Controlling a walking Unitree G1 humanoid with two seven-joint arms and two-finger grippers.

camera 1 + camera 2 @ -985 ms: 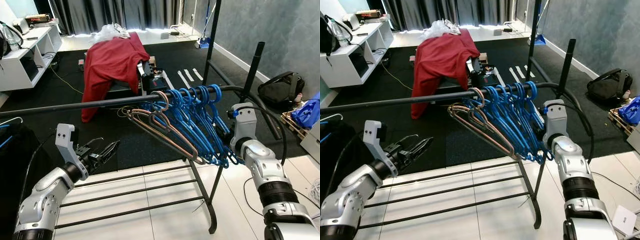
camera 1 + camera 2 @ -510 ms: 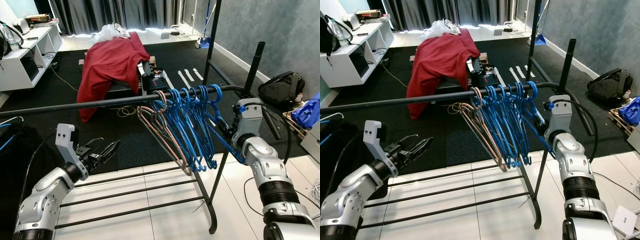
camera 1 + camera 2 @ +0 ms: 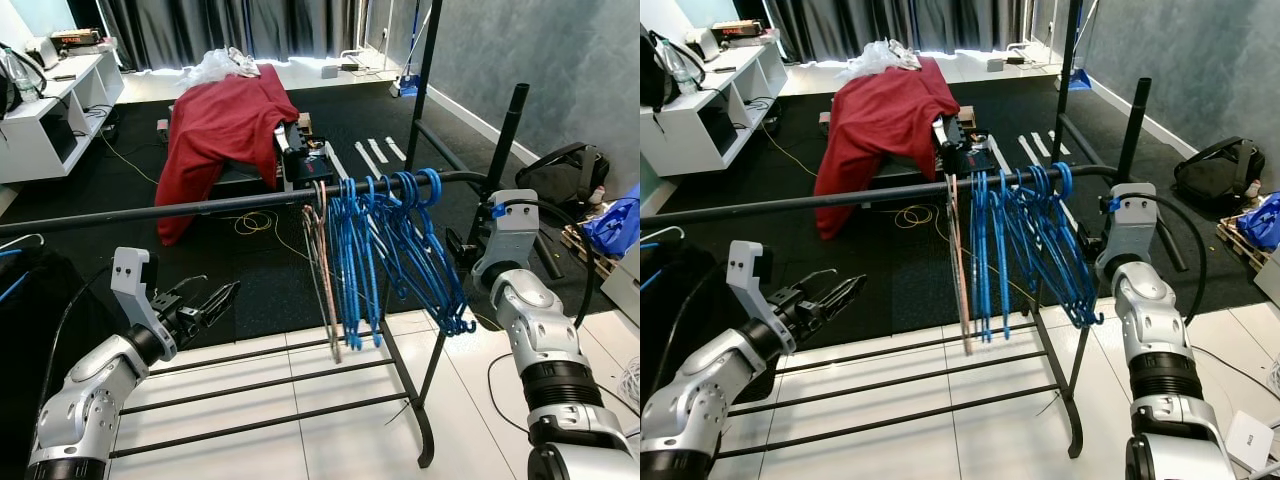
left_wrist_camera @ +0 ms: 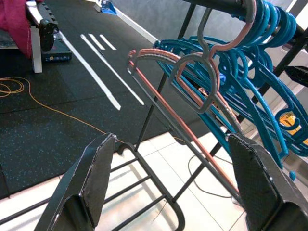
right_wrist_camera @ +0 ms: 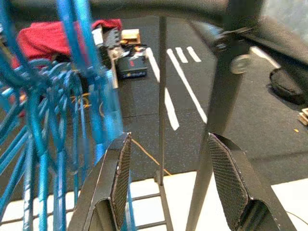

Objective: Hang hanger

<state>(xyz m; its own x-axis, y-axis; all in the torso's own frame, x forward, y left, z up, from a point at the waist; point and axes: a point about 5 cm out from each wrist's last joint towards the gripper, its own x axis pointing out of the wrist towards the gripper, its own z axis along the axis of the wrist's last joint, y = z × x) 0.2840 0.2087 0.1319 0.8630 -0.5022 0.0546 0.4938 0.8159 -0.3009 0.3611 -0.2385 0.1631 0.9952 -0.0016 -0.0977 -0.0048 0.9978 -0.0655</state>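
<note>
Dark-floored room, blue hangers blurred beside the wide-open right end effector; left end effector likewise spread.

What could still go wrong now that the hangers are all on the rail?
1. The right gripper is open beside the blue hangers; pulling back could snag one and drag it off the rail.
2. The pink hanger hangs at the bunch's outer end, so a knock may unhook it.
3. The left gripper, open below the rail, could bump it if raised.
</note>
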